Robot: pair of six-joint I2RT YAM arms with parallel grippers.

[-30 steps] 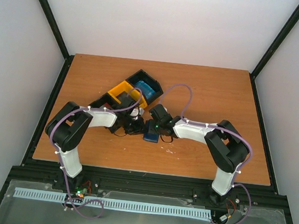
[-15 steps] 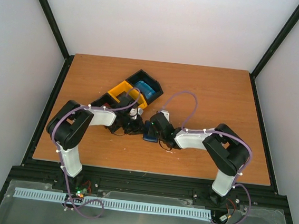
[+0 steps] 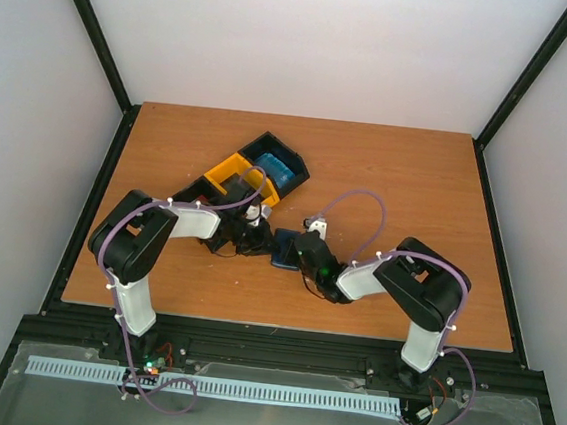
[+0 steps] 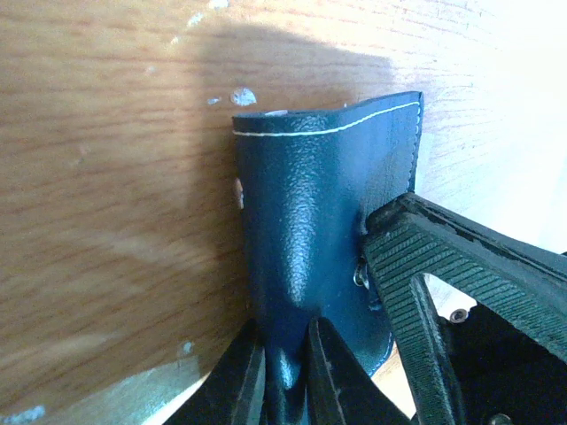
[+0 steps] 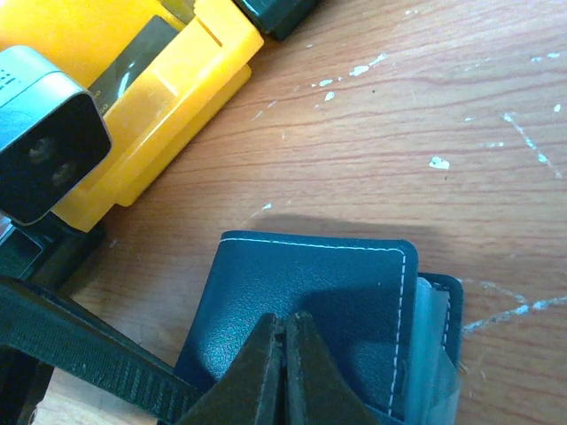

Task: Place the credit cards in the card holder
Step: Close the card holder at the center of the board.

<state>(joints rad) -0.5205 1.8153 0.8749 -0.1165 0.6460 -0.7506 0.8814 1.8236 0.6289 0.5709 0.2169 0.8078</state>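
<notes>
Bending inward from their bases at the near edge of the tabletop, the two arms are crowding low over the wood. The card holder is lying between their hands, a little nearer than the tabletop's middle.

The left hand is gripping it. Its two fingers are standing close together with a pinched fold of the navy leather showing between them. The cover is curving up and away from that grip, white stitching running along its far edge.

The right hand is facing the holder from the other side. Its fingers are lying almost pressed together, only a thin dark slit between them, and the tips are resting against the stitched cover. Whether any leather is caught in that slit I cannot tell. In the left wrist's view, one ribbed black finger of the right hand is touching the holder's right edge. In the right wrist's view, a pale inner layer is peeking out from under the cover on the right side.

Just beyond the hands, the black-and-yellow bin is sitting at an angle on the tabletop. A bright blue bundle is lying in its far black section.
</notes>
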